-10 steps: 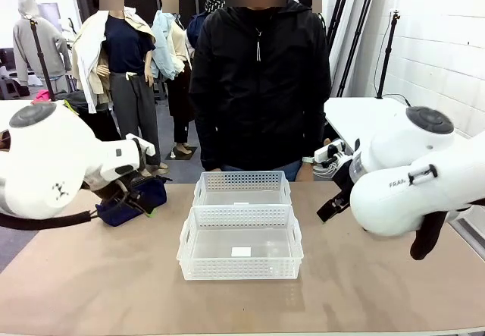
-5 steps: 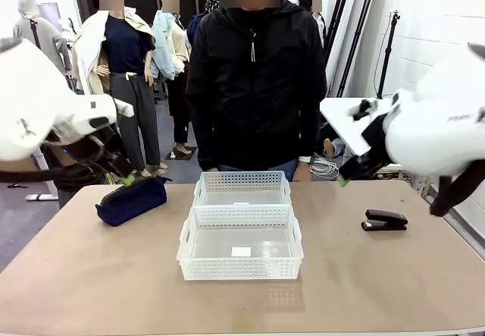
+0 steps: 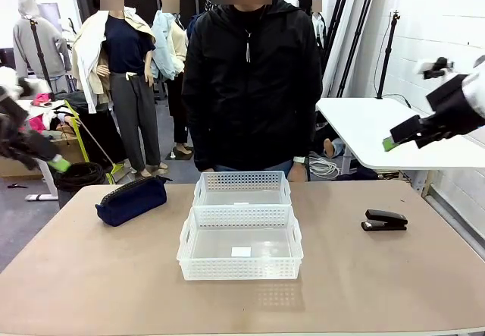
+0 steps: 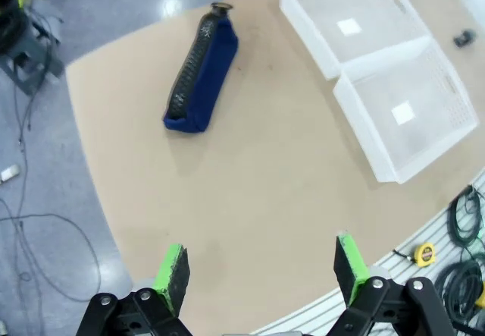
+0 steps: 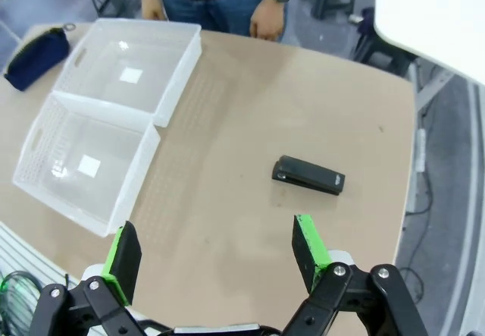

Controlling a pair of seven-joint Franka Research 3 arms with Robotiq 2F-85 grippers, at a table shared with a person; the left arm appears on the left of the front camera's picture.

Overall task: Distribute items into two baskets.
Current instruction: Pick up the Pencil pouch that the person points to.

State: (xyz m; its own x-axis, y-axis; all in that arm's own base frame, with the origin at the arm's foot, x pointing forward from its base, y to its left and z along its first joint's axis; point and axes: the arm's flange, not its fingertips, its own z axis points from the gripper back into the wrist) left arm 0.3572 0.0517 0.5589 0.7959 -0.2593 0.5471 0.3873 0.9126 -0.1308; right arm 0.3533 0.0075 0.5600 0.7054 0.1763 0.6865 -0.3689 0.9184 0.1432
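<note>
With the baskets (image 3: 220, 266) empty, navy pouch (image 3: 132, 201) on the table left of them and stapler (image 3: 384, 220) right, the left gripper (image 4: 261, 266) and right gripper (image 5: 216, 251) are drawing back wide open and empty, and each must next keep withdrawing from its item.

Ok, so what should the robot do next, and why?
Probably keep drawing the right claw back from the stapler. That claw is open and is rising high above the table, with the stapler lying loose just ahead of it. Both baskets look empty, and the pouch lies on the table too, so nothing has been sorted yet.
</note>
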